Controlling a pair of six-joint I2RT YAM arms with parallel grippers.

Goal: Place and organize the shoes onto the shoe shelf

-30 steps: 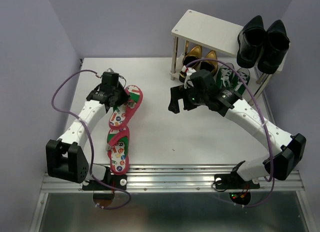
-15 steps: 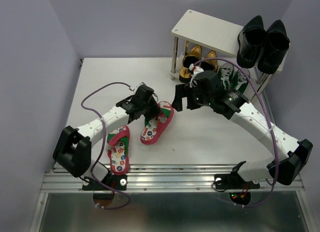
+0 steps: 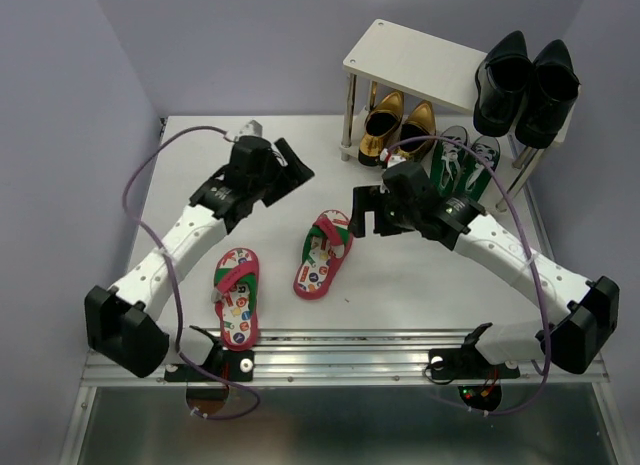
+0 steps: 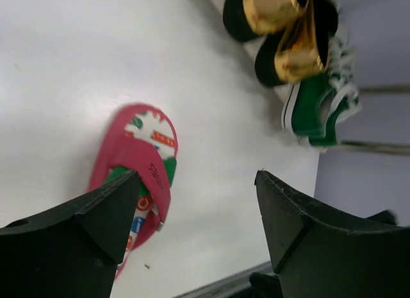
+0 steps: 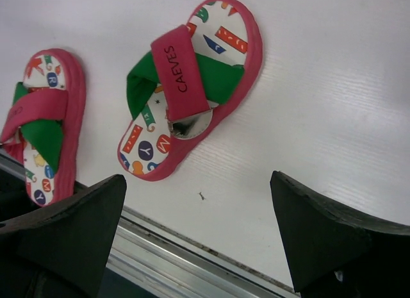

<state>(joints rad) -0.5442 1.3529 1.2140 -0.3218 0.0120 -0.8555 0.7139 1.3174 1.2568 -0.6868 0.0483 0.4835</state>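
Left wrist view shows our left gripper [image 4: 195, 176] with its jaws spread wide and nothing between them. One red-pink flip-flop [image 4: 138, 163] lies flat on the white table [image 4: 77, 61] below, partly hidden behind one finger [image 4: 70, 227]. From the top camera, we see this gripper [image 3: 295, 165] hanging apart from that flip-flop [image 3: 322, 253], on its far left side.

Our right gripper [image 3: 362, 210] is likewise parted and empty. It sits just beside the far end of the same flip-flop, on its right, not touching it. In its wrist view the gripper [image 5: 197, 179] looks down on the flip-flop's [image 5: 192, 86] green and pink crossed straps.

We count two flip-flops. The second flip-flop [image 3: 238, 296] lies near the table's front edge, to the left of the first, and the two are apart.

Further out stands one shoe shelf [image 3: 420, 60]. Two black loafers [image 3: 525, 80] rest at the right end of its top board. On the board beneath it stand two gold loafers [image 3: 400, 125] and, to their right, two green sneakers [image 3: 465, 163].
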